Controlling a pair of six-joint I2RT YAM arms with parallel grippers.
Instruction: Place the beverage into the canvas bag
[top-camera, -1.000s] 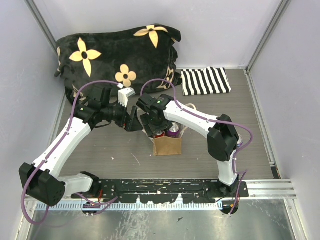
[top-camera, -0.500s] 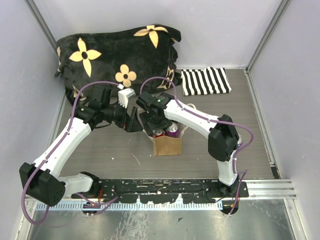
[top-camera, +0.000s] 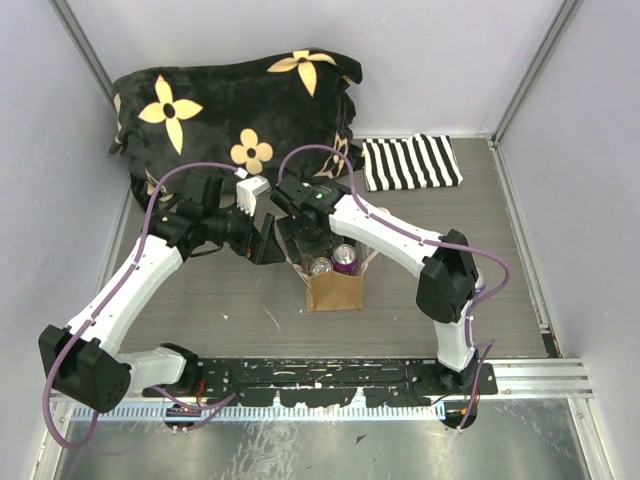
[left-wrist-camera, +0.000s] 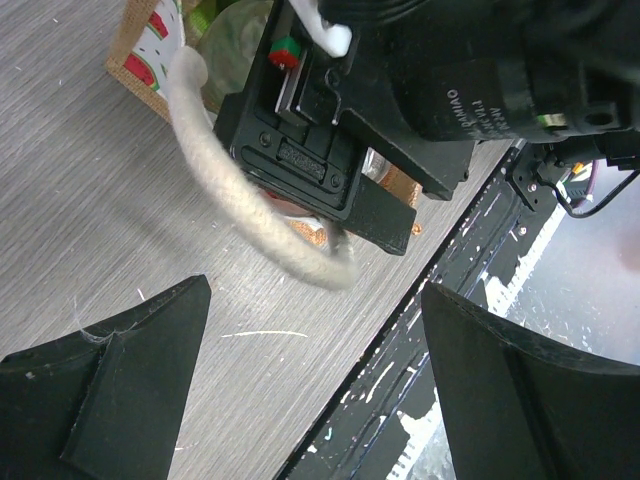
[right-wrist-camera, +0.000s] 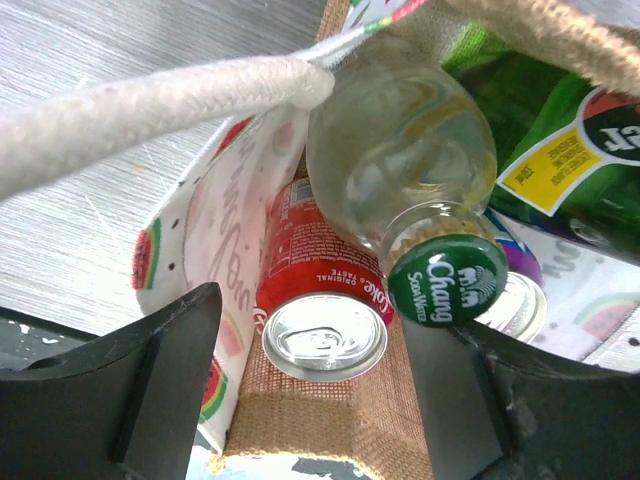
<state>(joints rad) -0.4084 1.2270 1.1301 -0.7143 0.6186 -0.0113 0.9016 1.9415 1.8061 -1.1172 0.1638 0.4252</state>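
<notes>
Bag (top-camera: 334, 291) stocked, bottle (right-wrist-camera: 400, 150) inside it; both grippers unclenched.
Bag: coarse tan jute, watermelon-print lining, thick cream rope handle (right-wrist-camera: 150, 110), upright on the grey wood-grain table (top-camera: 200, 295). Bottle: clear rounded glass, green crimped cap, tilted against a red can (right-wrist-camera: 320, 315) within the bag. A purple can (top-camera: 345, 258) and a green labelled container (right-wrist-camera: 540, 130) behind it are partly hidden. Right gripper (right-wrist-camera: 310, 330): black fingers spread wide over the bag mouth, grasping nothing; overhead, its arm covers the bottle. Left gripper (left-wrist-camera: 315, 290): at the bag's 10 o'clock, fingers wide apart, empty; the right gripper's body blocks the upper right of its view. Black flowered plush cushion (top-camera: 230, 110) at 11 o'clock, striped cloth (top-camera: 410, 162) at 1 o'clock.
</notes>
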